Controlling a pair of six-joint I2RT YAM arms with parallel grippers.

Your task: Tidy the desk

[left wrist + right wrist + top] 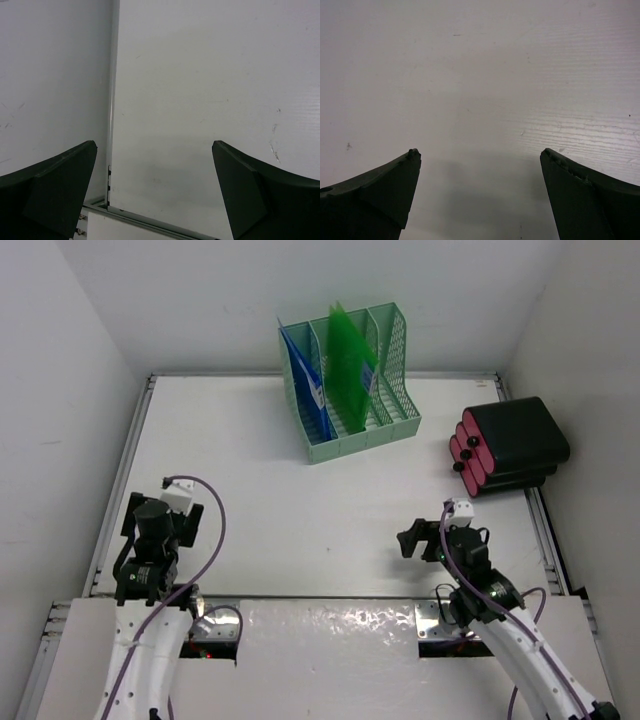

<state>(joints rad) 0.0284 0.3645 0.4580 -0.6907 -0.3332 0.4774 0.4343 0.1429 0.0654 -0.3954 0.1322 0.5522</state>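
Note:
The desk [260, 490] is a large white tabletop with silver rails along its edges. My left gripper [143, 540] is open and empty, raised over the desk's near left corner. In the left wrist view [154, 146] its jaws stand wide apart over bare white desk [200, 90]. My right gripper [424, 540] is open and empty over the near right part of the desk. In the right wrist view [479, 152] its jaws stand wide apart over bare desk [480, 75], with nothing between them.
A mint-green mesh file rack [395, 365] stands at the back centre with a blue folder [308, 385] and a green folder [350, 360] in it. A black case [520, 435] with red round ends [466, 452] lies at the right edge. The left rail [111, 100] meets the near rail [145, 220].

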